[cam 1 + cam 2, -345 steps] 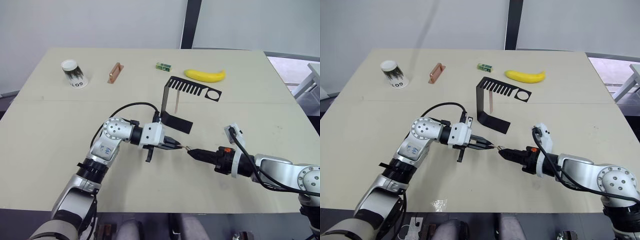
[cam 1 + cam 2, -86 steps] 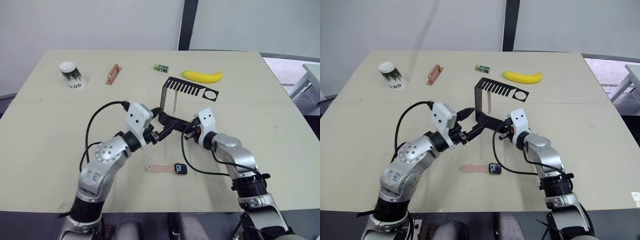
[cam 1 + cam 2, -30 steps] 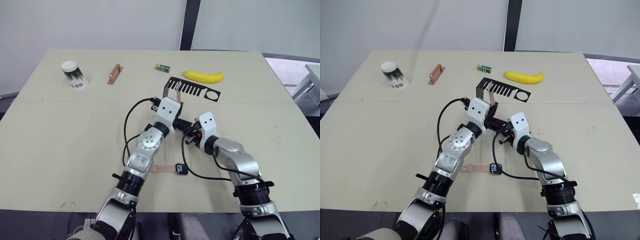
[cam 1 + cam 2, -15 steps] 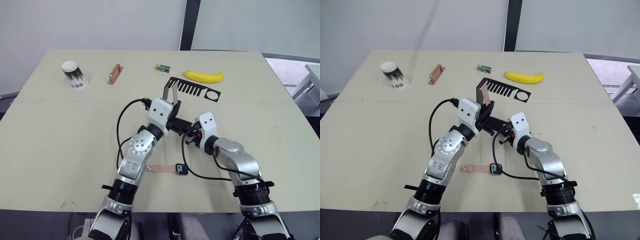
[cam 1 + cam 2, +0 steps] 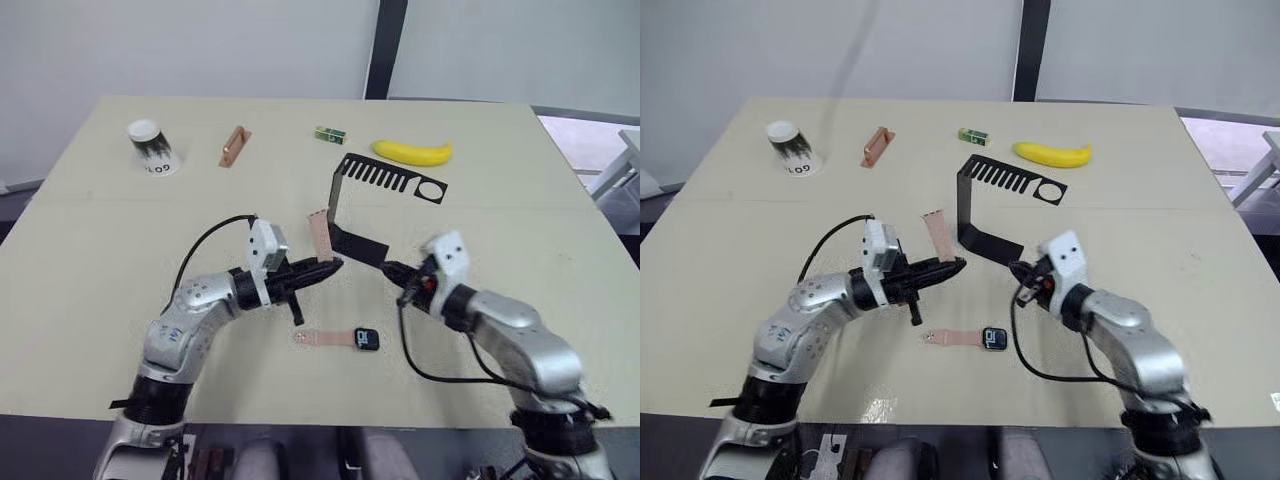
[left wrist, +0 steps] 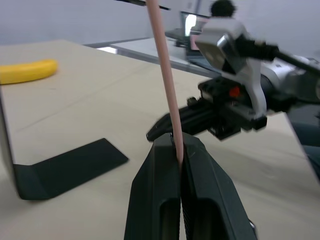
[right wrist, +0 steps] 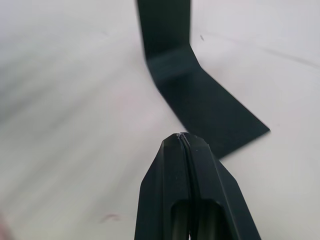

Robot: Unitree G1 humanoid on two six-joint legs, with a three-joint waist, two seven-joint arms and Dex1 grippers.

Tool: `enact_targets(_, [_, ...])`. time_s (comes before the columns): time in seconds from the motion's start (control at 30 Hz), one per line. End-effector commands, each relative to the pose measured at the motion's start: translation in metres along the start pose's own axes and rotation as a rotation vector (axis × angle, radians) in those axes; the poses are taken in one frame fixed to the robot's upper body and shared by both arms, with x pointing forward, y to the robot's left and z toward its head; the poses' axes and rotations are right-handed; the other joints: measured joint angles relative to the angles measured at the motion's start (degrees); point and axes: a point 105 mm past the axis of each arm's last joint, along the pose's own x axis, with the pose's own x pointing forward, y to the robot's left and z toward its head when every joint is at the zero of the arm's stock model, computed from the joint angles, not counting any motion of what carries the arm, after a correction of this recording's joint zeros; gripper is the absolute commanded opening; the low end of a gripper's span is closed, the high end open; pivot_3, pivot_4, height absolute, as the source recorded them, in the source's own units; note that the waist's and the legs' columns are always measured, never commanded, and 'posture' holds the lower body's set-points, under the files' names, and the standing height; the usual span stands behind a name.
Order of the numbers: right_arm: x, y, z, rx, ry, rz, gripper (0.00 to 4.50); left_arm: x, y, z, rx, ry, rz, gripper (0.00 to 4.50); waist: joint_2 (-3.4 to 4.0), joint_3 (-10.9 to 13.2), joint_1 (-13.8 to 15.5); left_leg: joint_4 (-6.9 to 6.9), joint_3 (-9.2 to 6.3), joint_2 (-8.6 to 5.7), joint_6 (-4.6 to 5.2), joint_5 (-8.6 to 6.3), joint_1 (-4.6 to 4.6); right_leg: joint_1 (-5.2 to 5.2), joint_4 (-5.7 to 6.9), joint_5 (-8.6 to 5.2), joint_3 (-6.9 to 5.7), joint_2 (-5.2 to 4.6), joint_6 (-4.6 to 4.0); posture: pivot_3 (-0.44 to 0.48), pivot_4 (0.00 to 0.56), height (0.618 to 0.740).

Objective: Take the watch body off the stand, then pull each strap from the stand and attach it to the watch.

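At centre frame on the bench point(image 5: 90, 280) we see the stand point(image 5: 345, 235). The left end effector point(image 5: 332, 266) pinches one strap point(image 5: 318, 234) upright beside it; the right end effector point(image 5: 386, 267), pressed together, hovers empty. Below lies the watch body point(image 5: 366, 339), its other strap point(image 5: 322, 339) attached.

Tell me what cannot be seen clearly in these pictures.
- Join between watch body and its attached strap: too small in the eye views.
- Marks on the watch body's screen: too small to read.
- Gripped end of the second strap: hidden between the left end effector fingers, left wrist view; its upper end is cut off by the edge.
- Stand: upright and top plate cut off, right wrist view.
- Print on the cup: too small.
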Motion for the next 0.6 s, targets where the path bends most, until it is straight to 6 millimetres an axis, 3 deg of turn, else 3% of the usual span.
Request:
enact_targets(0.03, [-0.029, 0.029, 0.028, 0.041, -0.096, 0.156, 0.57, -0.006, -0.017, 0.016, -0.015, -0.005, -0.198, 0.00, -0.02, 0.02, 0.00, 0.00, 0.02, -0.03, 0.00, 0.00, -0.02, 0.00, -0.02, 0.00, 0.02, -0.02, 0.00, 0.000, 0.150, 0.740])
enact_targets(0.07, [-0.036, 0.035, 0.035, 0.085, -0.124, 0.197, 0.86, -0.007, -0.019, 0.017, -0.032, 0.006, -0.238, 0.00, -0.03, 0.03, -0.11, 0.01, 0.02, -0.03, 0.01, 0.00, -0.03, 0.01, -0.04, 0.00, 0.02, -0.02, 0.00, 0.000, 0.150, 0.740])
enact_targets(0.17, [-0.046, 0.044, 0.057, 0.202, -0.209, 0.295, 2.39, -0.004, -0.023, 0.022, -0.074, 0.018, -0.341, 0.00, -0.06, 0.05, -0.24, 0.01, 0.05, -0.03, 0.02, 0.00, 0.02, 0.04, -0.02, 0.00, 0.07, 0.00, 0.00, 0.000, 0.150, 0.740])
enact_targets(0.3, [-0.045, 0.048, 0.076, 0.317, -0.256, 0.372, 4.38, 0.008, -0.028, 0.027, -0.094, 0.027, -0.449, 0.00, -0.08, 0.07, -0.30, 0.01, 0.06, -0.04, 0.03, 0.00, 0.03, 0.04, -0.03, 0.00, 0.10, 0.02, 0.00, 0.000, 0.150, 0.740])
enact_targets(0.6, [-0.024, 0.057, 0.097, 0.411, -0.285, 0.431, 4.45, 0.021, -0.033, 0.032, -0.122, 0.022, -0.558, 0.00, -0.08, 0.07, -0.25, -0.14, 0.03, -0.04, 0.10, 0.04, -0.08, 0.01, -0.29, 0.01, 0.11, 0.02, 0.02, 0.000, 0.150, 0.740])
